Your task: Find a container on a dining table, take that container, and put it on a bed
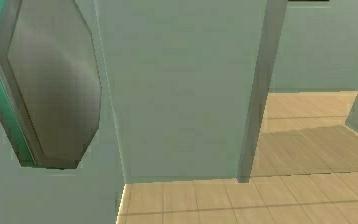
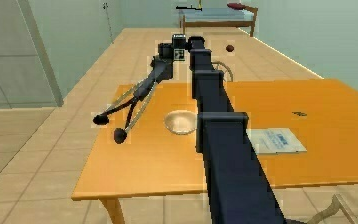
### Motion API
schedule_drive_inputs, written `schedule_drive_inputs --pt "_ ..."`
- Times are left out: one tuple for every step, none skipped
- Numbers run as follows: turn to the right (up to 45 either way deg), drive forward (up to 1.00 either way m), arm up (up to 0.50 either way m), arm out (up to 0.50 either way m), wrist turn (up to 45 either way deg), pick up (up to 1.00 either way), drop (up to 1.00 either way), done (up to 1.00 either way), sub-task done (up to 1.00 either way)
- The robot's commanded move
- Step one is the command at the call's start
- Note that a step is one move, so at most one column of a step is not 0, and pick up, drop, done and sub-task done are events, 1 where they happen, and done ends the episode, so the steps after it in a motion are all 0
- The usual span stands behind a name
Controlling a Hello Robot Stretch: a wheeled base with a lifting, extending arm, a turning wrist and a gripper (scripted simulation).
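A shallow, pale, bowl-shaped container (image 2: 180, 122) sits on the orange desk (image 2: 317, 100), toward the desk's left side and just to the arm side view's left of the dark arm (image 2: 222, 130), which runs out over the desk past the container. Left of the container, the end effector (image 2: 112, 127) hangs at the desk's edge with its thin fingers (image 2: 102, 118) pointing away from the container; only bare desk top and floor lie behind the tips, so it holds nothing. On the other side of the arm from the container lies a white sheet of paper (image 2: 275, 140), and beyond that a small dark speck (image 2: 299, 113). Well past the container, off the desk, a reddish ball (image 2: 232, 47) rests on the tan tile floor (image 2: 127, 50), and farther still stands what may be a bed (image 2: 219, 14), too small to be sure. In the forward view a green-grey wall (image 1: 177, 90) stands close ahead, with a grey oval panel (image 1: 47, 80) at its left.
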Motion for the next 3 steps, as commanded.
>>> schedule_drive_inputs --pt "0.0 0.0 0.0 0.0 45.0 0.0 0.0 0.0 0.0" --pt "0.0 0.0 0.0 0.0 45.0 0.0 0.0 0.0 0.0" --pt "0.0 0.0 0.0 0.0 45.0 0.0 0.0 0.0 0.0"
